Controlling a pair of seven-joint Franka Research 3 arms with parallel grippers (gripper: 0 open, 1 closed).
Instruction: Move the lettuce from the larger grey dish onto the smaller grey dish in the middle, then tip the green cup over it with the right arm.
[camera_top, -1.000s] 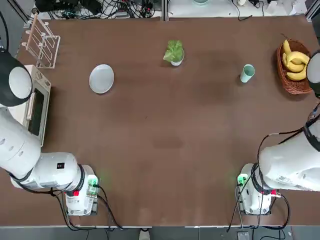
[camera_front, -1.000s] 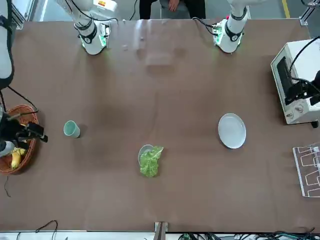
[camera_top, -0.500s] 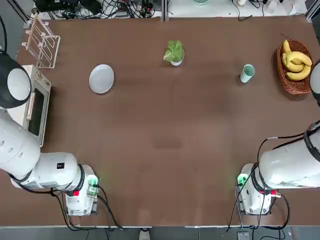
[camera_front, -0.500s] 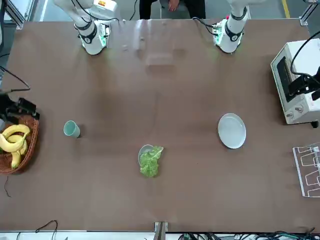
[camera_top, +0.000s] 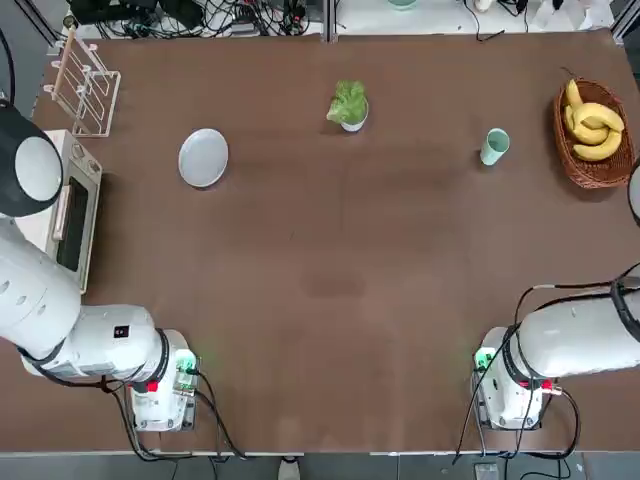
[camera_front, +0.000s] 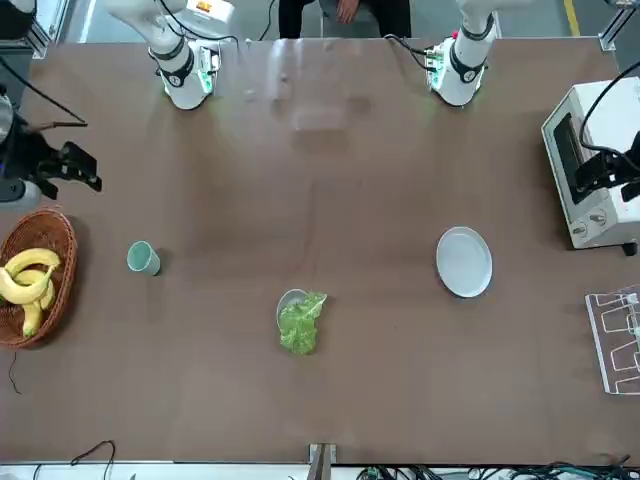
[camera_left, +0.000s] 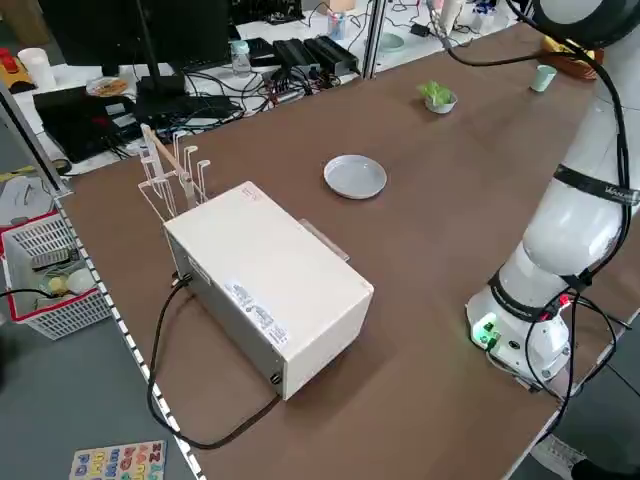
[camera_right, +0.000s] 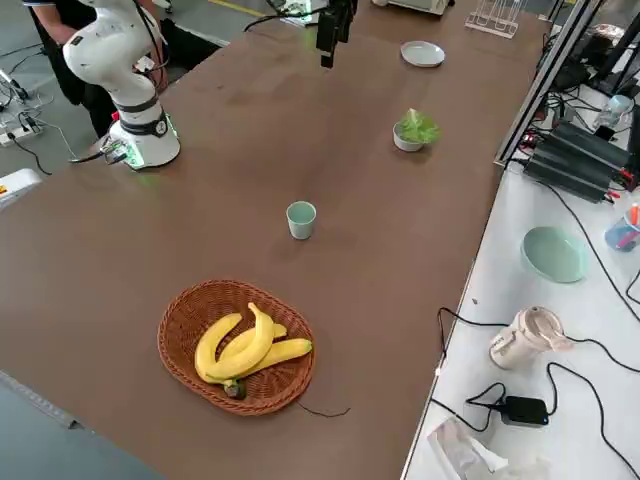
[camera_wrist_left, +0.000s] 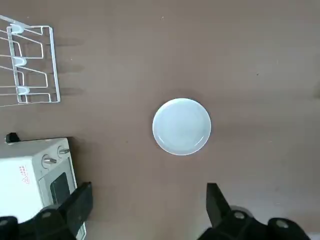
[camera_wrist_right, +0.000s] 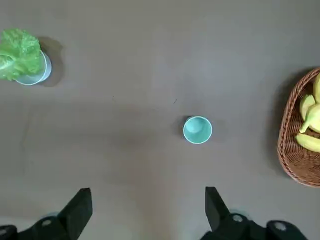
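Hovering high with its fingers spread wide and empty, the right gripper looks down on the upright green cup, with the lettuce already in the small bowl farther off.

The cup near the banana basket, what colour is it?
Pale mint green: the cup shows best in the right wrist view.

Bright even overhead light, soft short shadows, all views sharp.

Brown table, items on top: grey plate, small bowl w/ lettuce, green cup, banana basket, toaster oven, wire rack, 2 arm bases.
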